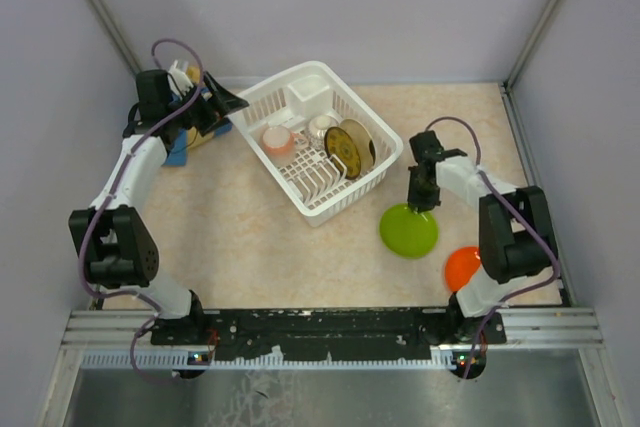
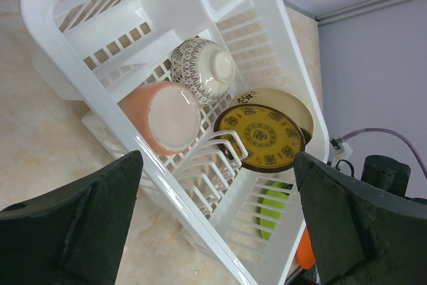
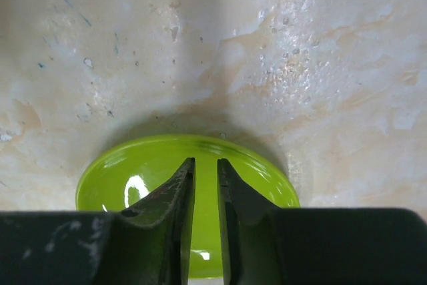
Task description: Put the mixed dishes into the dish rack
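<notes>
Jaws gape on the left gripper (image 2: pixel 217 158) and barely part on the right gripper (image 3: pixel 205 165) over the round lime-green plate (image 1: pixel 408 232), grip unclear; that and the round orange plate (image 1: pixel 462 267), lower right on the counter (image 1: pixel 230 217), lie outside the white plastic lattice dish rack (image 1: pixel 362 112) holding four dishes (image 1: pixel 320 129).

Overhead camera and close left wrist camera share the dish rack (image 1: pixel 320 209).

Lab bench: walled table (image 1: pixel 240 237), aluminium rail (image 1: pixel 100 332)
</notes>
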